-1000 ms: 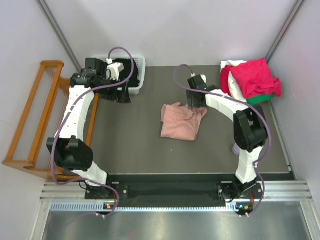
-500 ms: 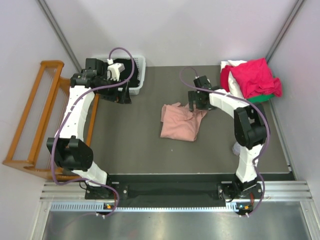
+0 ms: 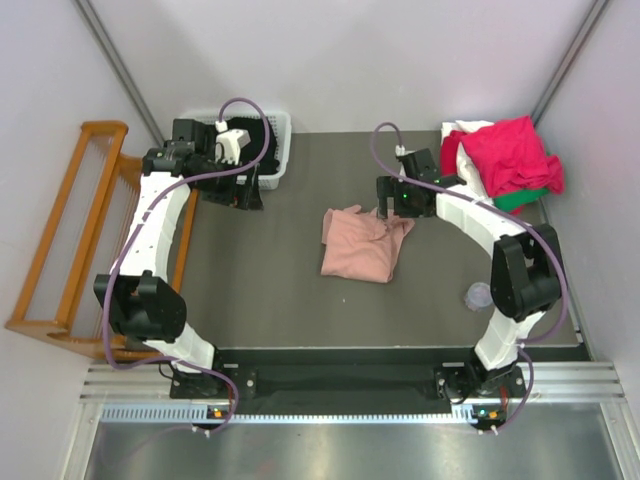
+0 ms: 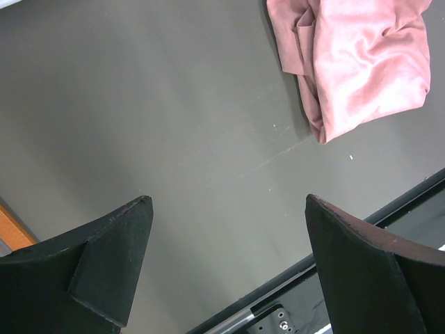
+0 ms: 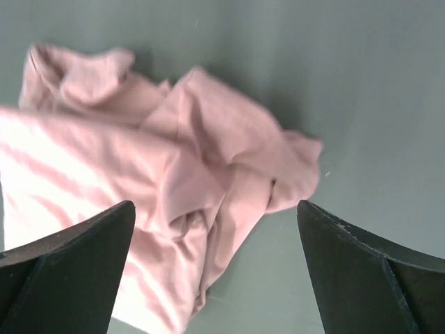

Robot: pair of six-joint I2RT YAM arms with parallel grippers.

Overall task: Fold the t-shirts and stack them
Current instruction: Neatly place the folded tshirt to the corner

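A dusty-pink t-shirt (image 3: 362, 243) lies crumpled in the middle of the dark table. It also shows in the left wrist view (image 4: 361, 62) and in the right wrist view (image 5: 160, 181). My right gripper (image 3: 392, 208) is open and empty, just above the shirt's far right corner. My left gripper (image 3: 232, 192) is open and empty at the far left, well away from the shirt. A pile of crimson-pink (image 3: 510, 152), white (image 3: 460, 135) and green (image 3: 522, 198) shirts sits at the far right corner.
A white basket (image 3: 275, 160) stands at the far left behind the left arm. A wooden rack (image 3: 70, 240) stands off the table's left edge. A small clear cup (image 3: 480, 296) sits near the right arm's base.
My right gripper has moved a little to the right and back over the shirt's far right corner, and the arm has swung outward. The shirt and left arm have not moved.
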